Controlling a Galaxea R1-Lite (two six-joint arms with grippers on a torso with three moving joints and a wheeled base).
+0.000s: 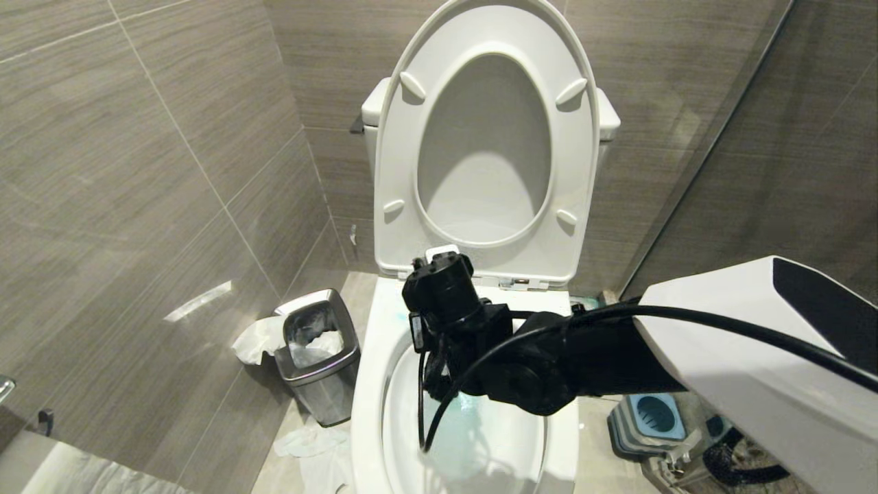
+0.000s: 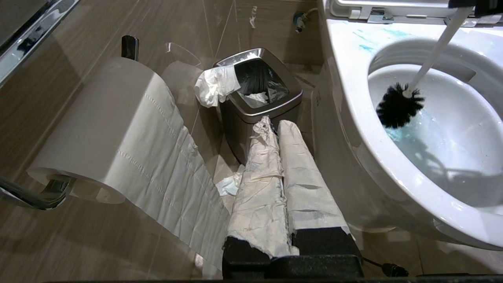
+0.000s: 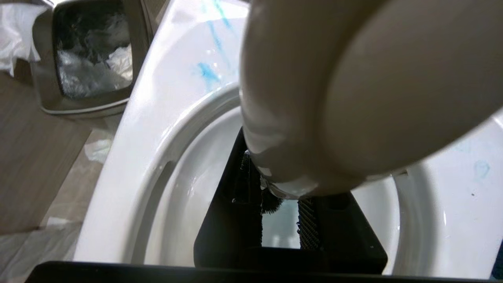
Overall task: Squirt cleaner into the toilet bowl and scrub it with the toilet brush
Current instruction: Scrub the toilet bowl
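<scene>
Nearest the head camera: right arm, white shell and black wrist, reaching in from the right over the toilet bowl. Right gripper pointing down into the bowl, narrowly open and closed around the toilet brush, handle end filling much of the right wrist view. Brush handle slanting down from the back of the rim; black bristle head low inside the bowl on its left side, at the edge of the tinted water. Whether the bristles touch the ceramic, not possible to tell.

Bowl itself large, white, glossy, set between grey tiled walls, seat raised against the tank. Cleaner seen as turquoise tint in the water beneath the brush head, plus thin blue streaks on the back left of the rim.

Left of the bowl, on the floor, a steel waste bin with a dark liner and crumpled paper inside, more white paper draped at its side and lying on the floor. Right of the bowl, a grey brush holder with a blue top.

Left gripper parked low beside the bowl, aimed at the bin, its 2 fingers wrapped in white paper and pressed together, holding nothing. Toilet paper roll on a wall holder just beside it, a long sheet hanging down.
</scene>
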